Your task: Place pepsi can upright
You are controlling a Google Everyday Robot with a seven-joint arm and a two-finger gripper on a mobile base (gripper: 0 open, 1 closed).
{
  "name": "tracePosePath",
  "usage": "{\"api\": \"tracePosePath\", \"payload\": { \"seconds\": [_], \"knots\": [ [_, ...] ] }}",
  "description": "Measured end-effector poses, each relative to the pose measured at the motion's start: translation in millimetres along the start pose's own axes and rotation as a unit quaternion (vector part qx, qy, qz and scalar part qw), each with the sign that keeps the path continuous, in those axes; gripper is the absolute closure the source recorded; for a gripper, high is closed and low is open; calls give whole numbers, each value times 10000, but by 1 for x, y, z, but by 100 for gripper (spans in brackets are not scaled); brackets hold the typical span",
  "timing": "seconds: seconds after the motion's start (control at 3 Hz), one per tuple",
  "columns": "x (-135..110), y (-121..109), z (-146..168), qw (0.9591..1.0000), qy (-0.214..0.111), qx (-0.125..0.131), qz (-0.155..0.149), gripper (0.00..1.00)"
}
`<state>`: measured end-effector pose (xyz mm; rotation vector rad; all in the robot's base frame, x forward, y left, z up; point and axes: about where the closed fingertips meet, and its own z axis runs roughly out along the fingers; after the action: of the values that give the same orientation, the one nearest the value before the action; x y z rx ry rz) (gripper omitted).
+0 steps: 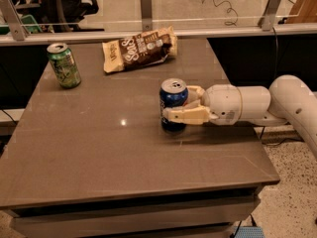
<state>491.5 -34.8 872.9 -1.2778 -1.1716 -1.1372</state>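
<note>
Hidden: the far finger [196, 90] is mostly disappearing behind the pepsi can [173, 97], with only its base peeking out just right of the can's top.
Covered: the near finger [187, 116] is lying across the lower front of the can, masking most of the label there.
Cut off: the white arm [257, 105] is running out of view at the right edge, so the robot's base is not showing.
Hard to make out: shadow is pooling under the can, so I cannot tell whether its bottom is resting on the table [99, 148] or sitting just above it.
Gripper: the gripper [176, 104] is reaching in from the right over the table's right half, its two fingers opening around the can at front and back.
Pepsi can: it is standing upright, silver top facing up, right of the table's centre; open or sealed cannot be told.
Green can [63, 65]: it is standing upright near the far-left corner, well apart from the gripper.
Snack bag [139, 49]: it is lying flat at the far edge, its contents not showing.
</note>
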Motion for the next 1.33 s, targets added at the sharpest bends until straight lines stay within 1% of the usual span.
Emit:
{"api": "tracePosePath", "payload": {
  "seconds": [0.67, 1.0, 1.33],
  "knots": [
    [1, 0, 0, 10000, 1, -1, 2, 25],
    [5, -6, -4, 10000, -30, -42, -8, 2],
    [29, -14, -20, 9995, -88, -238, -201, 0]
  ]
}}
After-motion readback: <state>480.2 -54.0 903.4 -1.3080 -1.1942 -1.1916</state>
